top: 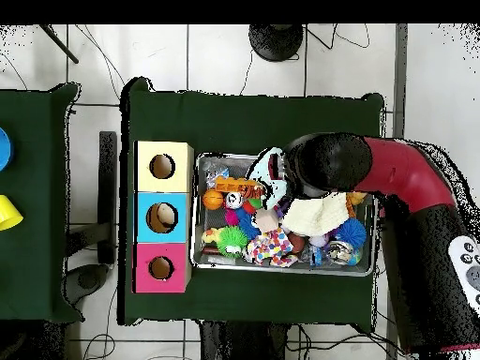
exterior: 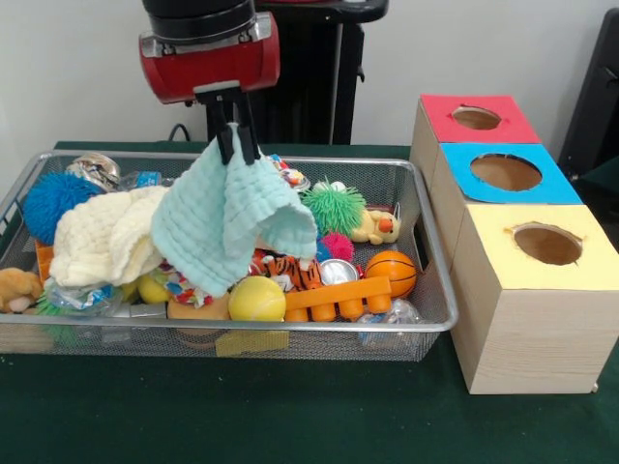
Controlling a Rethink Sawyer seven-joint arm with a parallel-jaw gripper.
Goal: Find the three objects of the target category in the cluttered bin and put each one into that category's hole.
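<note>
Pinching mint cloth (exterior: 232,215): pincer (exterior: 237,145) over wire bin (exterior: 242,327) | tiger plush (exterior: 290,271) below | red-topped box (exterior: 476,121) beside

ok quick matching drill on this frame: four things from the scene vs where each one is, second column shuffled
Things:
1 mint cloth
2 tiger plush
3 tan plush
4 red-topped box

Places:
A farthest box in the front view
B hanging from the gripper
C bin's left end, front view
D just under the cloth's edge

Pairs: 1-B, 2-D, 3-C, 4-A
</note>
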